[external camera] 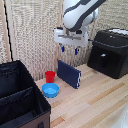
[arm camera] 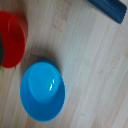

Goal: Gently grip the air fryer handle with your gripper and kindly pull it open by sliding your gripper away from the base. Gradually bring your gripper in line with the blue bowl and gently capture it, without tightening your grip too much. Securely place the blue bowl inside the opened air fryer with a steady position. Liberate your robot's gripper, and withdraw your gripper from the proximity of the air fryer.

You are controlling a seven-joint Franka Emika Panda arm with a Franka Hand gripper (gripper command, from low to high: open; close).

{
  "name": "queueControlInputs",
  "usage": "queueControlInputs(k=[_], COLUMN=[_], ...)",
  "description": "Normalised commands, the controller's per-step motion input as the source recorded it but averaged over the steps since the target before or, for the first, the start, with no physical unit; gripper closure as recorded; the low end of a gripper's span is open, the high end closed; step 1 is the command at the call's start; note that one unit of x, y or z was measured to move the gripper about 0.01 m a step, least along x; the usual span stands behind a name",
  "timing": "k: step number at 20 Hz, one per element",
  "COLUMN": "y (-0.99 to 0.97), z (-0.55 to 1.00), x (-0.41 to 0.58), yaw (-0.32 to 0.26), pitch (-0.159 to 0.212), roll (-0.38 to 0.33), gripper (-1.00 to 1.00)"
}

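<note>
Poised high above a pale wooden table (external camera: 95, 100), the gripper (external camera: 69, 50) hangs from a white and grey arm that bends down from the top of the exterior view, its flat pale plate level and its short blue-tipped fingers (external camera: 63, 49) pointing straight down. The fingers stand parted and hold nothing, touching no object. Below them and towards the exterior view's left, the blue bowl (external camera: 50, 90) (arm camera: 42, 91) sits upright on the wood, empty, just beside a red cup (external camera: 50, 76) (arm camera: 12, 39). A dark-blue slab (external camera: 69, 73) (arm camera: 109, 8) stands tilted on edge near the cup. The air fryer (external camera: 110, 52) rests well apart at the exterior view's right, drawer closed, with the air fryer handle (external camera: 103, 61) on its front. A black fabric bin (external camera: 20, 97) fills the near left corner.
</note>
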Motion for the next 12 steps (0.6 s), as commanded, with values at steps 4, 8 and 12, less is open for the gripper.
queueControlInputs(k=[4, 8, 12], y=[-0.14, -0.24, -0.34], z=[-0.03, -0.19, -0.31], x=[0.0, 0.0, -0.007], yaw=[0.0, 0.0, 0.0], pitch=[-0.094, -0.087, -0.074], roll=[-0.375, -0.367, -0.33], gripper=[-1.0, -1.0, -1.0])
